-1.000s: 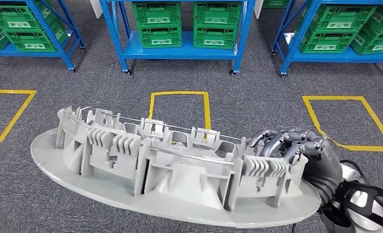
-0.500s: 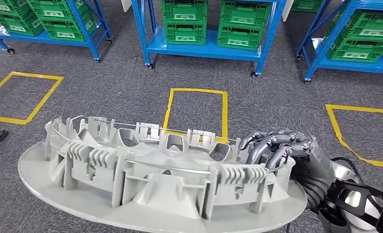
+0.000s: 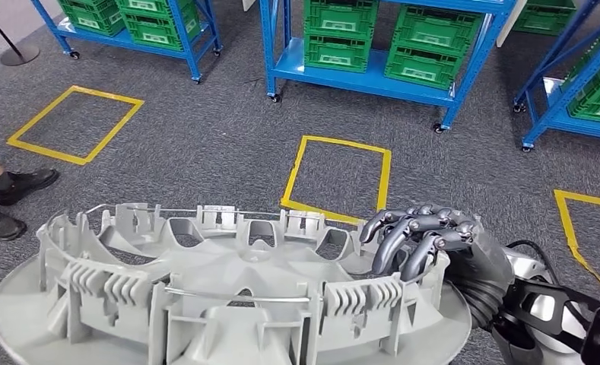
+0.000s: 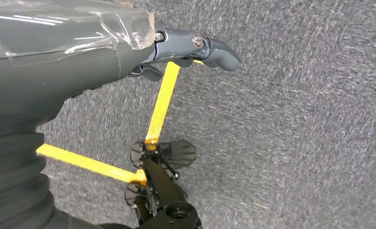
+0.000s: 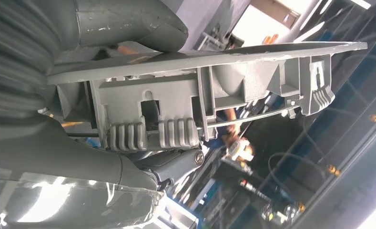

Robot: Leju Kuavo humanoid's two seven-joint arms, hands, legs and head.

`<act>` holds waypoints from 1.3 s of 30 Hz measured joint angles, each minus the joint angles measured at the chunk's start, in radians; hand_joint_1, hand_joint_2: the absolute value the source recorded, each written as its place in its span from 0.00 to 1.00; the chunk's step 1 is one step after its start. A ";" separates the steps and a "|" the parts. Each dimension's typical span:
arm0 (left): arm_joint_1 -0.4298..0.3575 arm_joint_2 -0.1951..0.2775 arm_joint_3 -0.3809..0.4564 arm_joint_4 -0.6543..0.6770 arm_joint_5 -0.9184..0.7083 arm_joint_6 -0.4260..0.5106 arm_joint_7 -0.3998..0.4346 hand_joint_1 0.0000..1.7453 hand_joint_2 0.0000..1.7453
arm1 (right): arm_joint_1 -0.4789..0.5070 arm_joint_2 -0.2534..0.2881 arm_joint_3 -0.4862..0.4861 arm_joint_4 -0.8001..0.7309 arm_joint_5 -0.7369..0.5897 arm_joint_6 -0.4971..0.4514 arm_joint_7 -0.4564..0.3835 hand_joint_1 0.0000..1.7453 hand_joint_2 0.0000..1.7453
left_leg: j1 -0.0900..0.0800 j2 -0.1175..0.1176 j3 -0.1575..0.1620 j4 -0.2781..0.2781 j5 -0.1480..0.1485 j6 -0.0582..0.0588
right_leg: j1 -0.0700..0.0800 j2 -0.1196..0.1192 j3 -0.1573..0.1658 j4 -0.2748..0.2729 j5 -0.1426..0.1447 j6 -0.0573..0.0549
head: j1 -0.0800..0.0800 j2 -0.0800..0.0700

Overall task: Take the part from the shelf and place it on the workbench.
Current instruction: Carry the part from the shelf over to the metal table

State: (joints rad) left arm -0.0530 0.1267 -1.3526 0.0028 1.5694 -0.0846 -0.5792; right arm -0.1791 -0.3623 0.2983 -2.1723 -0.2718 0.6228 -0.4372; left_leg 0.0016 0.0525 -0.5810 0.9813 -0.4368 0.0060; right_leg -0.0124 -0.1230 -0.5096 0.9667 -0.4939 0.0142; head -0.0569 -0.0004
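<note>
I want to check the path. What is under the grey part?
Around the part lies grey carpet with yellow tape. The floor directly beneath is covered. The right hand grips its rim.

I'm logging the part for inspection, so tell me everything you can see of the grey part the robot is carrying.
The grey part is a large round disc of matte grey moulded plastic, seen with its inner face up. A ring of upright ribbed clips and tabs stands around a dished centre, and a thin metal wire runs round through them. It is carried roughly level above the grey carpet. The right robot hand grips its right edge, dark fingers curled over a ribbed clip. Its near edge is cut off by the picture.
</note>
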 joint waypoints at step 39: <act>0.020 -0.014 0.122 0.000 0.000 -0.252 -0.021 0.00 1.00 | 0.019 -0.059 0.032 0.105 0.033 0.055 -0.107 1.00 1.00 | 0.000 -0.122 -0.003 -0.013 0.029 0.027 | -0.003 0.122 -0.146 0.281 -0.098 -0.002 | 0.010 0.000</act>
State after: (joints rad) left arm -0.0325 0.1125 -1.2305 0.0027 1.5693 -0.3368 -0.6004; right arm -0.1600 -0.4211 0.3302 -2.0670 -0.2388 0.6776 -0.5446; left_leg 0.0017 -0.0700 -0.5835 0.9682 -0.4077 0.0325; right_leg -0.0155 -0.0014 -0.6558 1.2481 -0.5920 0.0123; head -0.0466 -0.0008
